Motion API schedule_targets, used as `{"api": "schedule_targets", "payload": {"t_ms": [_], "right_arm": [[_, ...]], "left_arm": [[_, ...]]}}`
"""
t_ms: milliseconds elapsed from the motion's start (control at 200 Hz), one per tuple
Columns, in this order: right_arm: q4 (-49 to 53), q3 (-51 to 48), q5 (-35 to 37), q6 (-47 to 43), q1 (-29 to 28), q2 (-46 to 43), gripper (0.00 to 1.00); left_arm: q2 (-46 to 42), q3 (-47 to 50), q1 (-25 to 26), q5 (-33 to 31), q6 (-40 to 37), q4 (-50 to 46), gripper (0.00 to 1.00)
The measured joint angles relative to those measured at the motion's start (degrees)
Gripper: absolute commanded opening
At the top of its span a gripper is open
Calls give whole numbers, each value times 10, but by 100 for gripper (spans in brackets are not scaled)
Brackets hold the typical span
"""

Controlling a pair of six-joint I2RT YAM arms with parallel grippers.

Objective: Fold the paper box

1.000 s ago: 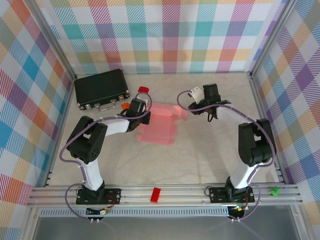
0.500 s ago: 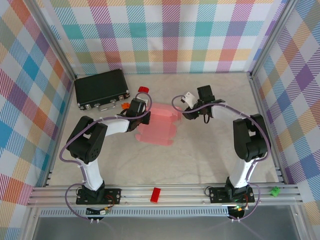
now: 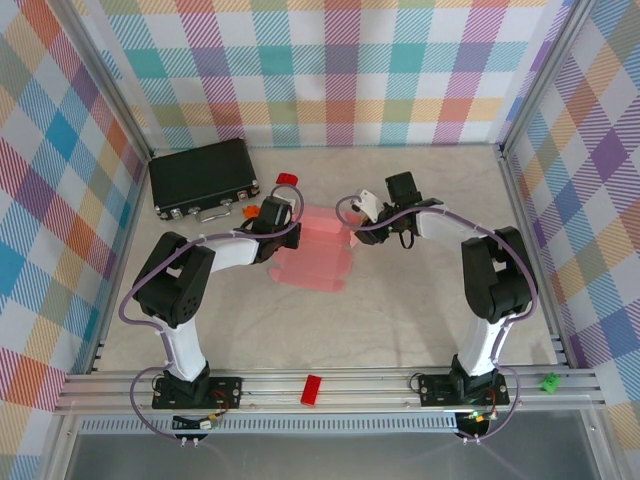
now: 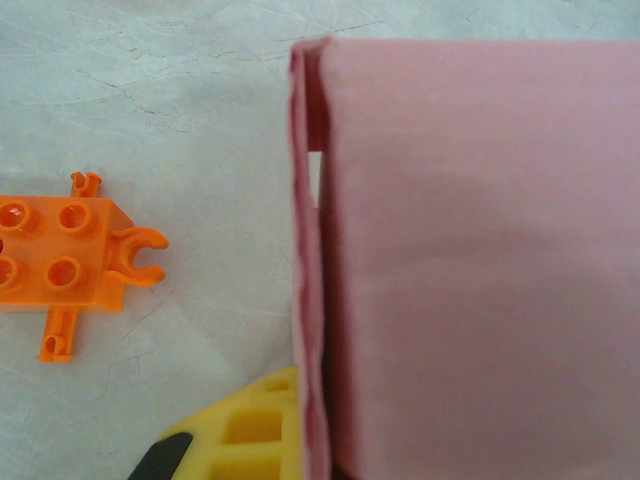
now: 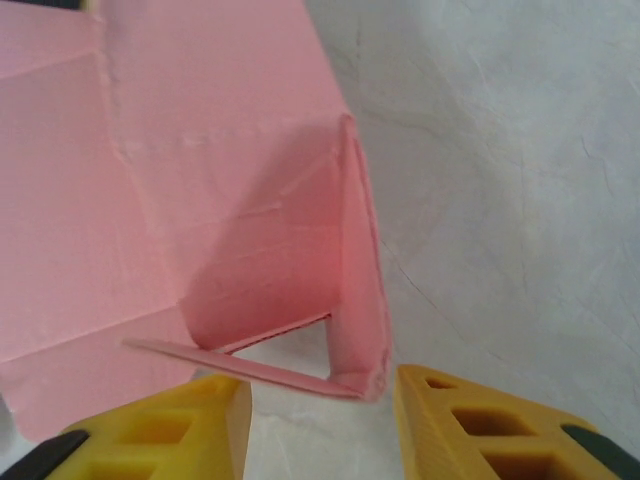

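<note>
Centre of a pale marbled table, from above: a pale-pink thin-card paper box, partly folded, lying flat between the tips of the two arms.

Left gripper at the card's left edge, pressed together on an upright doubled fold. From the left wrist: one yellow ribbed fingertip tight against the left side of that fold, its partner hidden behind the pink sheet.

Right gripper spread apart at the box's right end. From the right wrist: yellow fingers low on either side of a raised triangular corner flap, with the rest of the pink card flat beyond it. Right finger just beside the flap's corner, left finger just under its lower edge; contact on either side impossible to tell.

On the bare table left of the fold and apart from it, a translucent orange studded plastic block, beside the left wrist from above. At far left, a black rectangular case, with a small red block near its right end. On the near metal rail, a second red block and a small green block.
</note>
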State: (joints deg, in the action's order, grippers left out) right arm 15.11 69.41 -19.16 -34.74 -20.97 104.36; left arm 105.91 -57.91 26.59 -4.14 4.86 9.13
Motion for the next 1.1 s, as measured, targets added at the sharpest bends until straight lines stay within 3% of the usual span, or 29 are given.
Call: {"api": "schedule_targets", "payload": {"t_ms": [575, 1100], "right_arm": [[38, 27, -50, -7, -21, 16, 40], [-23, 28, 23, 57, -54, 33, 38]], "left_arm": [[0, 0, 0, 0, 2, 0, 0], [0, 0, 0, 0, 7, -1, 0]]}}
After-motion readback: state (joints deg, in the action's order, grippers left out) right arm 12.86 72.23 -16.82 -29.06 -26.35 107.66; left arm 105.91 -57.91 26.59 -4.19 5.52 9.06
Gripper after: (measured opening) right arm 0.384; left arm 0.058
